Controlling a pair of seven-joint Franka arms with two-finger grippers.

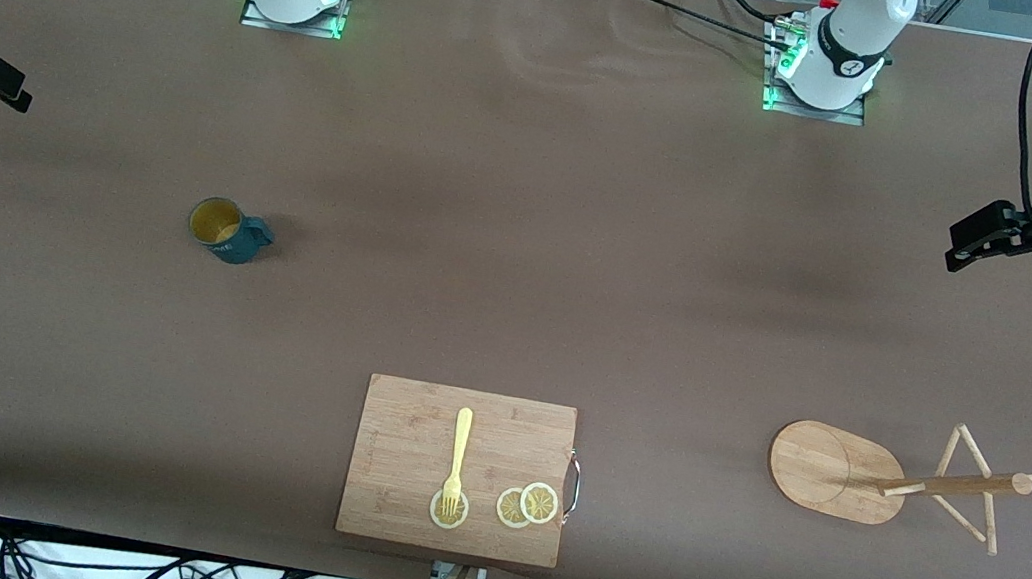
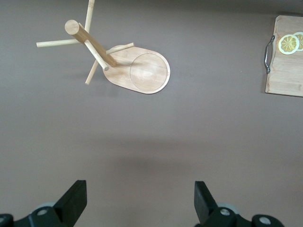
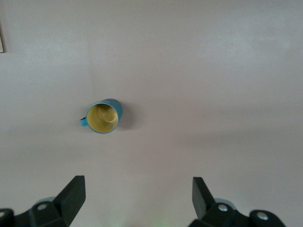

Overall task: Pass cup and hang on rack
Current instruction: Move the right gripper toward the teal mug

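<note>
The dark teal cup [image 1: 226, 230] stands upright on the brown table toward the right arm's end, its yellow inside showing and its handle toward the left arm's end. It also shows in the right wrist view [image 3: 103, 117]. The wooden rack [image 1: 913, 482] stands on its oval base [image 1: 829, 470] toward the left arm's end, nearer the front camera, its pegs bare. It also shows in the left wrist view [image 2: 94, 45]. My right gripper [image 1: 5, 84] [image 3: 137, 196] is open and empty, high over the table's edge. My left gripper [image 1: 961, 246] [image 2: 140, 198] is open and empty, high over the table.
A rectangular bamboo cutting board [image 1: 397, 414] lies near the front edge at mid-table, with a yellow fork [image 1: 457, 458] and lemon slices [image 1: 526, 505] on it. The board's edge shows in the left wrist view [image 2: 286, 71]. Cables lie along the front edge.
</note>
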